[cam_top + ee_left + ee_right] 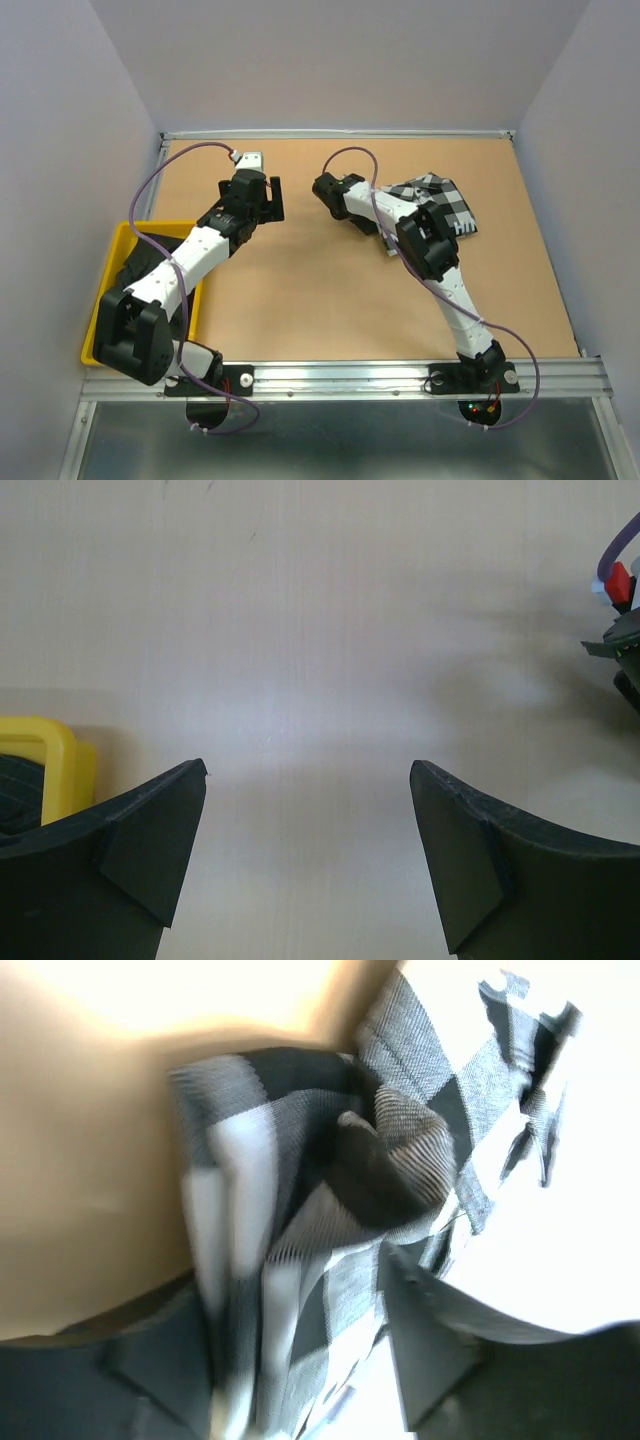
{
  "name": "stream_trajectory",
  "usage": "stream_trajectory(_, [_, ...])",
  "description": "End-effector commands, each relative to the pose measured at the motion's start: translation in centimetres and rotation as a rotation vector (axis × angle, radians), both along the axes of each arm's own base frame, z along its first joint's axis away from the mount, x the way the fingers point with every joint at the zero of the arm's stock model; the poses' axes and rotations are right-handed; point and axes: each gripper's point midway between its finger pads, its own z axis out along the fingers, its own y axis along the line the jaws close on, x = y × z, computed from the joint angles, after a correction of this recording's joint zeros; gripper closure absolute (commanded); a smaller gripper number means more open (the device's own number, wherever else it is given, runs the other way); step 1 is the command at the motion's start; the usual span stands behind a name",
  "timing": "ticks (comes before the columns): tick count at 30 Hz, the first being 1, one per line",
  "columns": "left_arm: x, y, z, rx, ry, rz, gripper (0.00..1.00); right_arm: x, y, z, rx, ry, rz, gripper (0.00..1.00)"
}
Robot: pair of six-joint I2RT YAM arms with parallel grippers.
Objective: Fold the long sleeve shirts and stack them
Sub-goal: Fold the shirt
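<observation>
Left jaws: shown wide apart, held over the bare surface (320,630); the two dark fingers (150,860) are seen at the lower corners of the left wrist view.
Right jaws: checked cloth is seen running between the fingers (440,1350); whether it is pinched cannot be told, as the right wrist view is blurred.
Check shirt (440,203): bunched in a heap on the surface, at and beyond the right jaws and well apart from the left jaws; white lettering (463,228) is seen on a dark band at its near edge.
Black shirt (135,258): seen as a dark mass in the yellow bin (150,228), behind and to the left of the left jaws, partly hidden by the left arm (190,262).
Yellow bin: placed at the left edge of the surface; one corner appears in the left wrist view, just beside the left finger.
</observation>
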Motion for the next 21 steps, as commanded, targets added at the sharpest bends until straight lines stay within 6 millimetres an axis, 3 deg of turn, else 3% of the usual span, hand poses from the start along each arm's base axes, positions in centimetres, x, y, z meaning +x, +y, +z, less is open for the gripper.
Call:
stream_trajectory(1, [0.3, 0.5, 2.6, -0.025, -0.079, 0.026, 0.06, -1.9, 7.0, 0.8, 0.294, 0.041, 0.031, 0.31])
stream_trajectory(5, [0.2, 0.6, 2.9, -0.027, -0.087, 0.028, 0.06, -3.0, 10.9, 4.0, 0.542, 0.046, 0.031, 0.25])
stream_trajectory(8, [0.2, 0.8, 2.8, -0.024, -0.088, 0.035, 0.06, -3.3, 11.9, 6.1, 0.631, 0.035, 0.033, 0.25])
stream_trajectory(10, [0.1, 0.8, 2.8, -0.019, -0.088, 0.038, 0.06, -3.2, 11.9, 8.6, 0.678, -0.020, 0.035, 0.25])
stream_trajectory(14, [0.1, 1.0, 3.0, -0.018, -0.096, 0.042, 0.06, -1.9, 8.6, 11.6, 0.754, -0.151, -0.058, 0.31])
stream_trajectory(15, [0.1, 1.0, 3.2, -0.021, -0.101, 0.044, 0.06, -2.1, 7.6, 10.7, 0.760, -0.142, -0.092, 0.32])
stream_trajectory(17, [0.1, 1.0, 3.3, -0.021, -0.103, 0.044, 0.06, -0.7, 5.9, 12.5, 0.856, -0.230, -0.153, 0.38])
stream_trajectory(21, [0.0, 1.1, 3.2, -0.020, -0.105, 0.043, 0.06, 1.2, 2.9, 12.9, 0.996, -0.328, -0.238, 0.48])
